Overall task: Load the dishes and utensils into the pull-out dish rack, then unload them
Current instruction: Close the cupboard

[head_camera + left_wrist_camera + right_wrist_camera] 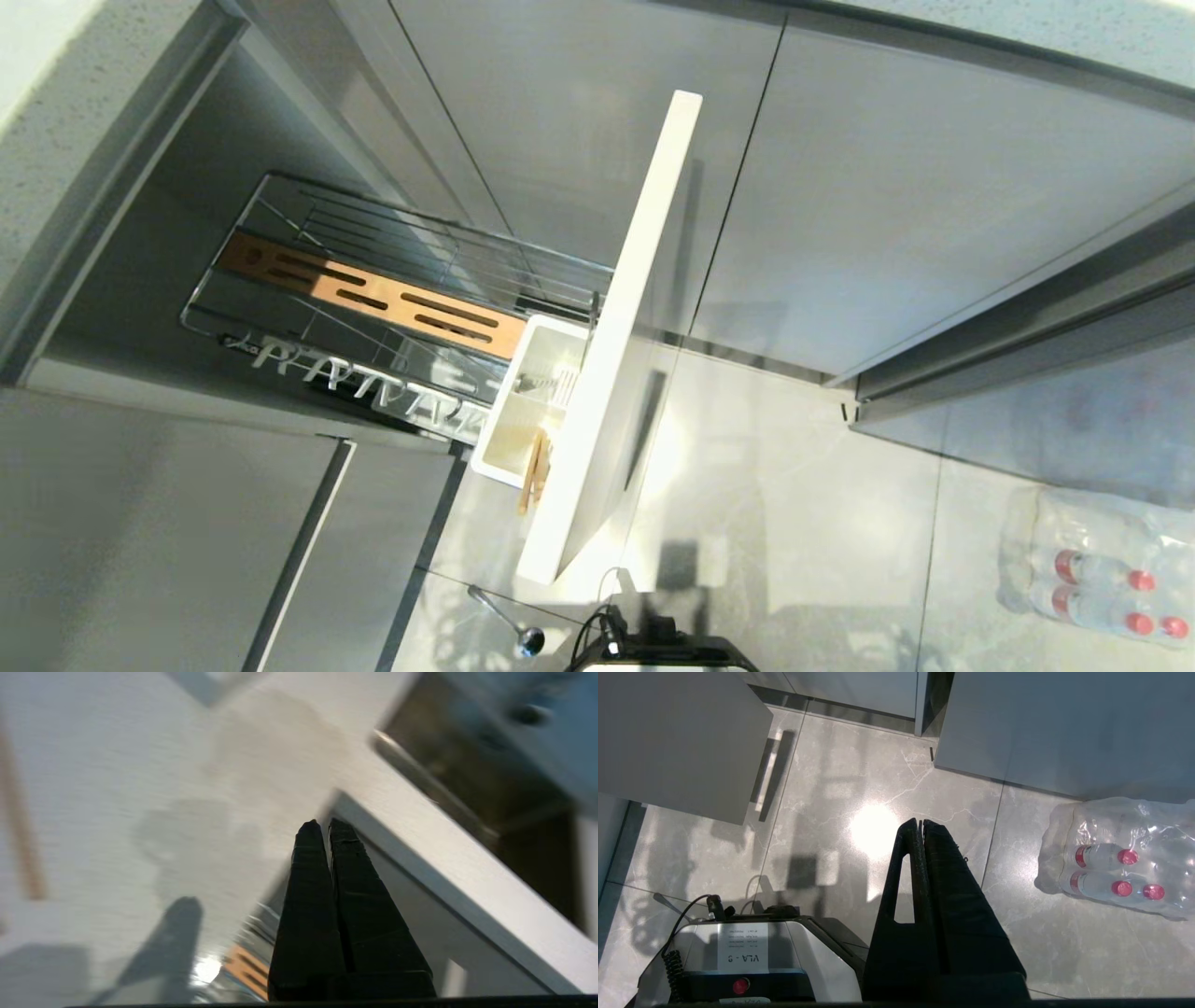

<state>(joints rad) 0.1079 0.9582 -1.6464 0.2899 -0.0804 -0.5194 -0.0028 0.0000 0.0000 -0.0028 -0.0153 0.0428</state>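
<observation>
We look down at the pull-out dish rack [392,308], which is slid out of the cabinet with its pale front panel [616,355] standing on edge. The wire basket looks bare: we see no blue plate and no grey-blue bowl in it, only the brown wooden bar [373,297] with its slots. The white utensil caddy [527,411] sits right behind the front panel, and the two wooden chopsticks [534,474] stand in it. The spoon [509,623] lies on the floor, near the bottom end of the panel and outside the rack.

So we think the chopsticks still have to come out or have only just gone in; we cannot tell which half of the job this is. The spoon needs picking up from the floor either way, and the dishes are nowhere to be seen.

The head view shows the rack, the caddy and the spoon, but neither arm. The left wrist view shows our left pincer [324,828] with its two black fingers pressed together and nothing between them. It hangs over a pale, blurry flat face, with a bit of the brown bar [245,968] peeking out below. The right wrist view shows our right pincer [920,826] also pressed together and holding nothing, parked over the floor beside the robot's base [752,956]. There and in the head view we clearly see the wrapped pack of water bottles [1115,858] lying on the tiles.
</observation>
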